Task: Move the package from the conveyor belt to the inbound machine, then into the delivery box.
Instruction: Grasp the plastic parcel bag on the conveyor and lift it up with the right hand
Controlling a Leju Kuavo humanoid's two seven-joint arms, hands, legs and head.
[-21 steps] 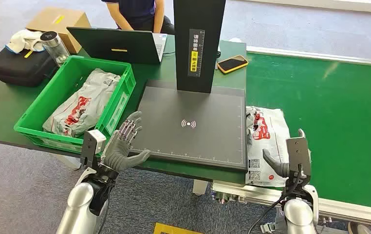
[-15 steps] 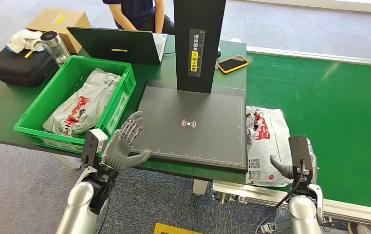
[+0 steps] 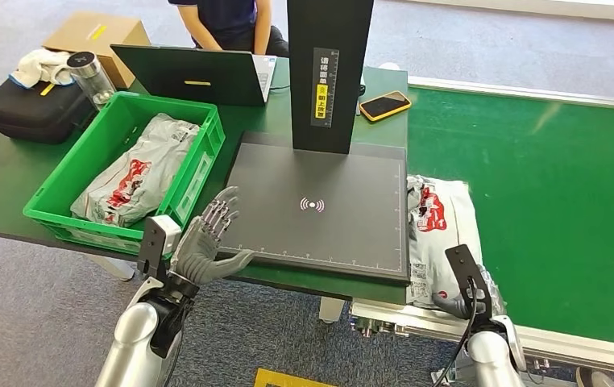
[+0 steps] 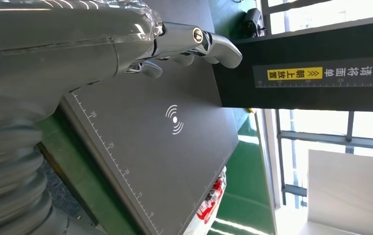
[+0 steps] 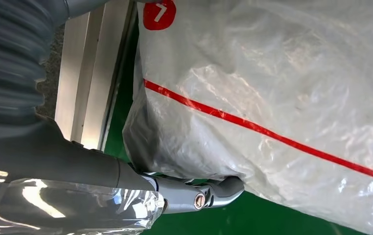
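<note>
My right hand (image 3: 458, 300) is down at the near edge of the conveyor belt (image 3: 562, 201), against the near end of the package (image 3: 437, 230), a white plastic mailer with red print that lies on the green belt just beside the right edge of the black scanner pad (image 3: 320, 205). From the wrist camera I see one finger along the crinkled edge of the bag, but my other fingers are hidden behind the plastic, so I cannot tell whether I have a grip on it or am only touching it. My left hand (image 3: 205, 242) is raised at the near left corner of the scanner pad, holding nothing, its fingers spread and pointing up and forward, the thumb out to the side over the pad's edge. The pad shows a small wireless symbol (image 3: 312, 205) at its middle and a ruler scale along its border, and a black upright column (image 3: 328, 72) with a yellow label rises from its far side. To the left of the pad stands a green crate (image 3: 62, 211) on the table (image 3: 6, 185), with one similar white bag (image 3: 138, 169) lying inside it. Farther back on the table I see an open laptop (image 3: 187, 72), a phone in an orange case (image 3: 384, 105), a black bag (image 3: 26, 109), a clear bottle (image 3: 90, 74) and a cardboard box (image 3: 98, 36). A person in a dark shirt (image 3: 223, 20) sits behind the laptop.
</note>
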